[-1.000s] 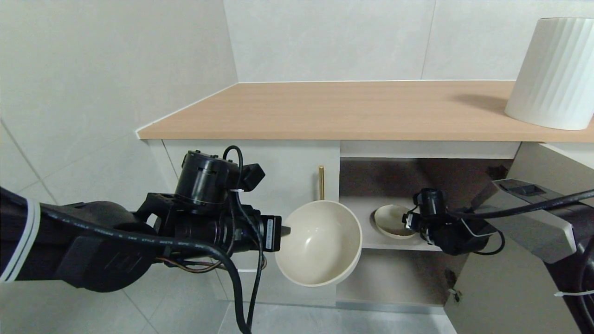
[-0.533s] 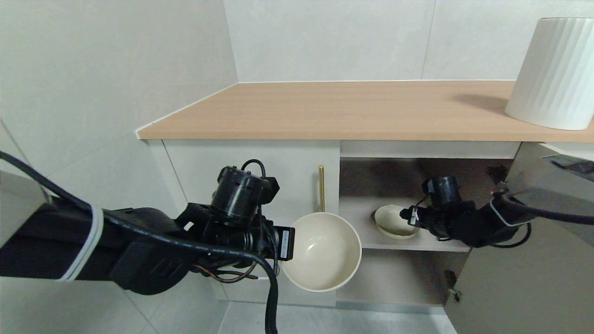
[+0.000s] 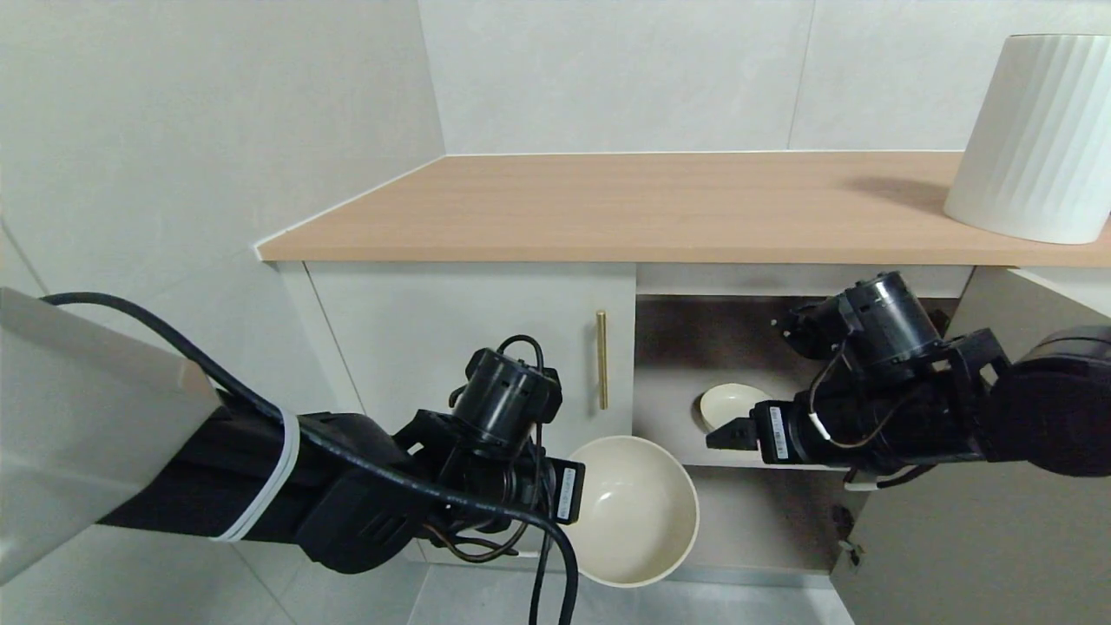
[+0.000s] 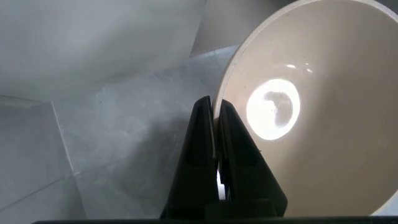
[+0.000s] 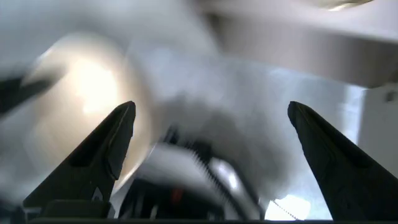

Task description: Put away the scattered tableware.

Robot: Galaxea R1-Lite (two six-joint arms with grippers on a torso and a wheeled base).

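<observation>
The big bowl (image 3: 638, 512) is showing a plain cream glaze, glossy and unpatterned, with a white highlight shining at its bottom. The small dish (image 3: 733, 406) is looking the same plain cream against the off-white shelf (image 3: 668, 408). The left gripper (image 4: 216, 115) and right gripper (image 5: 209, 112) are both showing black, jaws included, and each is carrying a small white label (image 3: 568, 493) with dark print. The left arm (image 3: 260, 486) is wearing a white band.

The worktop (image 3: 651, 208) is glowing a light wood tone with fine straight grain. The cabinet door (image 3: 469, 347) is reading off-white, its handle (image 3: 601, 360) gleaming brassy gold. The ribbed container (image 3: 1033, 139) is showing white with vertical fluting. The wall tiles (image 3: 217, 130) are looking pale grey, the floor (image 3: 694, 603) a cooler grey.
</observation>
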